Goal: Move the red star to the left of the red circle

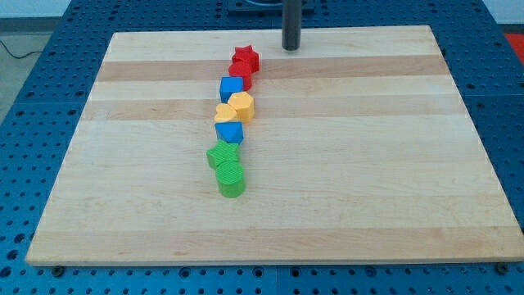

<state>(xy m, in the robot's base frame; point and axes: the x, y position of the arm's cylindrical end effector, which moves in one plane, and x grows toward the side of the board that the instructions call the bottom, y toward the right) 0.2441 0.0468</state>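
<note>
While my tip (291,47) is parked bare on the pale wood-grain board (368,164), touching no block, the red star (246,58) is seen near it toward the view's left and slightly lower. The red circle (240,74) is pressed against the star's lower side. Further down-left, blue (232,88), yellow (241,106), blue (229,131) and green (232,178) blocks are strung in a tight, matte column.
</note>
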